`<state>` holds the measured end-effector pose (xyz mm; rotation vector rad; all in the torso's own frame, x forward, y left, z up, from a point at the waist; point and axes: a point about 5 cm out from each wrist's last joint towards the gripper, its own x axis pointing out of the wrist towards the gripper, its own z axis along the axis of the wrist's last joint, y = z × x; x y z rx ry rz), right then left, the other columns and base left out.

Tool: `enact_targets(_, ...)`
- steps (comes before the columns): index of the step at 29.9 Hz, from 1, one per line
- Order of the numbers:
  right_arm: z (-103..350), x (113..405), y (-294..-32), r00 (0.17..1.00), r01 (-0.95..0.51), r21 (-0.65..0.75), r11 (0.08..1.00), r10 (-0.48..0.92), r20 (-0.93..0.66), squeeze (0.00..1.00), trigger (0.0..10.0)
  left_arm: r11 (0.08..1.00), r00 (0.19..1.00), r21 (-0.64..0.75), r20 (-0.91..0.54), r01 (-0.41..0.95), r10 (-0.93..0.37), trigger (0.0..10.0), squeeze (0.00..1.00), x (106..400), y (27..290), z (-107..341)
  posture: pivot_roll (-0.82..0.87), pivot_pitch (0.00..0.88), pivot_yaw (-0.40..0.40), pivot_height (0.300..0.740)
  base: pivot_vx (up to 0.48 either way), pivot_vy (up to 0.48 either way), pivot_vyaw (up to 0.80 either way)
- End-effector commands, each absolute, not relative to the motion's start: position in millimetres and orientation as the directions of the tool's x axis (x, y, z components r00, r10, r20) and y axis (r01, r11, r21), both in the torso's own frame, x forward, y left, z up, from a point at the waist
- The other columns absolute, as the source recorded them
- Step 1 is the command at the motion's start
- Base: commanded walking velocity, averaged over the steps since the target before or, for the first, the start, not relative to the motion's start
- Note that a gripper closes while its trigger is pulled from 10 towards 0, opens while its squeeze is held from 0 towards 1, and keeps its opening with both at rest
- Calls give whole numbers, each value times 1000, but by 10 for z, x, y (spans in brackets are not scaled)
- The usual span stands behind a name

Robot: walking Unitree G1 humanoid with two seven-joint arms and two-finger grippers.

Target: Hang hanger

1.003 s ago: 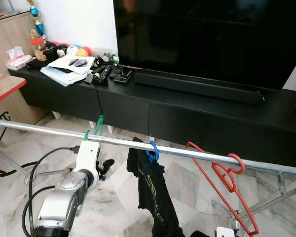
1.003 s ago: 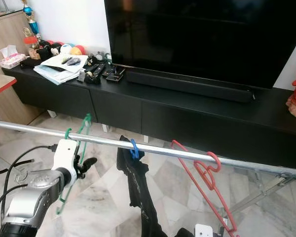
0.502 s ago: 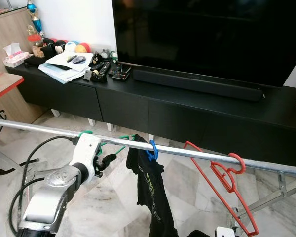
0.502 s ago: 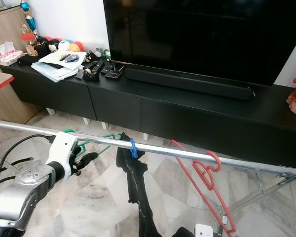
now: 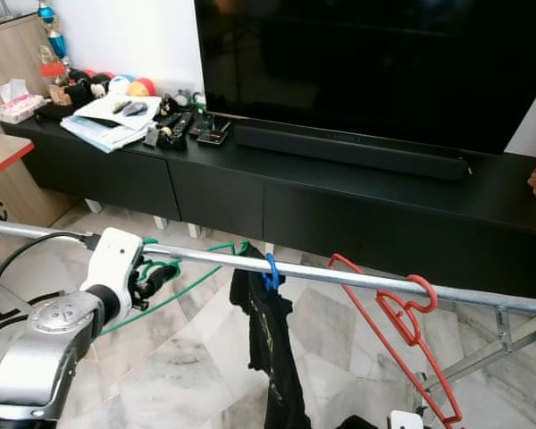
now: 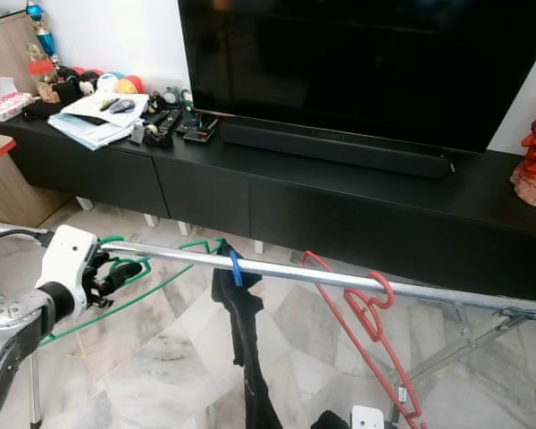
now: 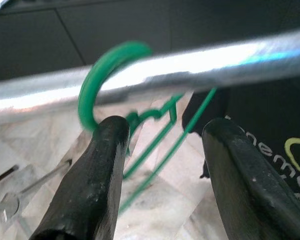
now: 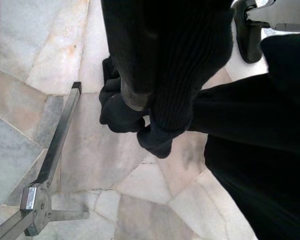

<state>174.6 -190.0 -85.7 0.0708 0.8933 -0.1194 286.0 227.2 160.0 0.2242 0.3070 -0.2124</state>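
Blue hanger (image 5: 272, 269) with black shirt (image 5: 270, 349) just right of left gripper; red hanger (image 5: 402, 331) farther right; TV (image 5: 375, 63), papers (image 5: 107, 121) beyond.

A home living room; big television (image 5: 366, 63) on low black cabinet (image 5: 339, 206); marble floor (image 5: 188, 357).

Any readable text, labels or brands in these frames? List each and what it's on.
"nem": partial white letters on the black shirt hanging from the rail, in the left wrist view; the rest is cut off.
Same print in the left eye view: too small to read.
Papers on the TV cabinet: too small to read.
Nothing else legible.
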Motion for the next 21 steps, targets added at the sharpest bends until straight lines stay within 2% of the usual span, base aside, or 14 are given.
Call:
enact_targets(1, -871, 1719, -1892, 612, 131, 14, 991, -70, -788, 0, 10000, 960, 927, 198, -355, 200, -120, 10000, 0, 2833, 2356, 1550, 85, 79, -3, 740, 0, 0, 0)
enact_targets(8, -875, 1714, -1884, 610, 124, 16, 992, -64, -790, 0, 10000, 968, 928, 207, -368, 140, -55, 10000, 0, 2830, 2422, 1541, 86, 81, -4, 740, 0, 0, 0)
enact_targets(21, -879, 1715, -1851, 608, 110, 22, 994, -50, -792, 0, 10000, 968, 915, 226, -404, 110, -10, 10000, 0, 2805, 2513, 1456, 90, 80, 0, 740, 0, 0, 0)
